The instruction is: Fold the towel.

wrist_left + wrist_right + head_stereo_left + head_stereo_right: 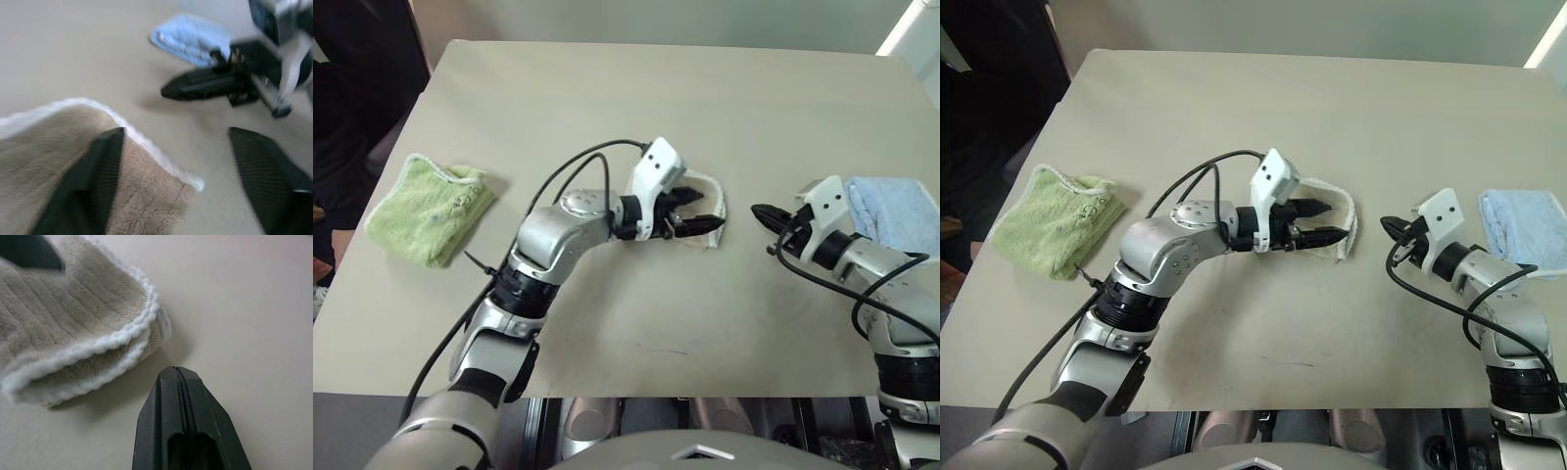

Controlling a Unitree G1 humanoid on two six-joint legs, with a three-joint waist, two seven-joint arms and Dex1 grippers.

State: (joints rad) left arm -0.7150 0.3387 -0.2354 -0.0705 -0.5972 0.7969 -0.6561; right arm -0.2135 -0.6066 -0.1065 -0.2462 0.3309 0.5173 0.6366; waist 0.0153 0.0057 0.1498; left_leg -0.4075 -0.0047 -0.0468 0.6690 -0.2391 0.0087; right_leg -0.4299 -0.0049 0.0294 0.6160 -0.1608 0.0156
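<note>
Towel [1337,220], beige and folded, lies mid-table [1263,323] under the left gripper [1324,223], jaws spread over it. Right gripper [1393,227], at three o'clock, jaws pressed together, stands apart. Green towel [1056,220] at nine; blue towel [1526,227] far at three.

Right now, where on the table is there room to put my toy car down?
The far side of the table, beyond all three cloths, is bare. So is the near strip in front of the beige towel. It is crowded in the middle, around the left pincer and right pincer, and by the green towel and blue towel.
</note>
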